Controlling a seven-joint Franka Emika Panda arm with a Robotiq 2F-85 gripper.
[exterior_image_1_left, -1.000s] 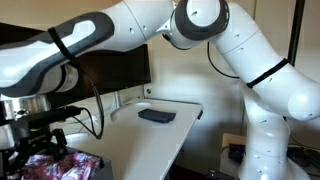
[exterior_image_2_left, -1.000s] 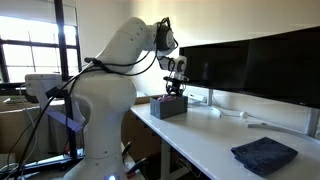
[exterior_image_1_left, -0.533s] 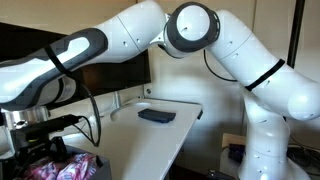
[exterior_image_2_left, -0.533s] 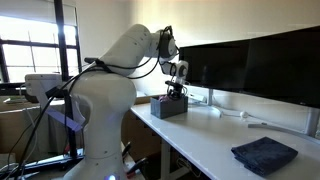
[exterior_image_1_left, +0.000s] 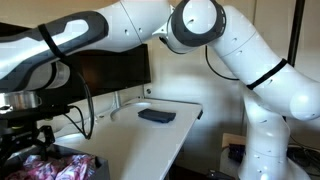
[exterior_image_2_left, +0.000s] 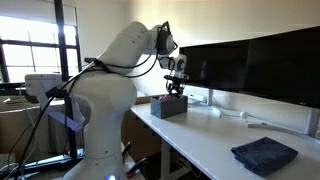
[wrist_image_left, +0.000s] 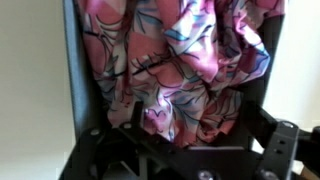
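Hovering low over a dark bin (exterior_image_2_left: 162, 108) at one end of the white table (exterior_image_2_left: 200, 142), the hand (exterior_image_1_left: 38, 143) is standing wide open, its two black fingers spread apart and gripping nothing. A pink cloth with a floral print (exterior_image_1_left: 55, 168) is lying crumpled inside the bin, directly beneath the hand. In the wrist view this cloth (wrist_image_left: 175, 60) is filling most of the picture, bunched in folds between the bin's dark walls (wrist_image_left: 72, 90), and the black parts of the hand are showing along the bottom edge with the fabric sitting between them. Whether the fingertips are brushing the folds or hanging just clear of them cannot be told; the exterior views are showing the fingers very close above the fabric.

Farther along the table, well apart from the bin, a dark blue folded cloth (exterior_image_2_left: 264, 155) is lying flat. Dark monitors (exterior_image_2_left: 250, 62) are standing along the table's back edge, just beside the bin.
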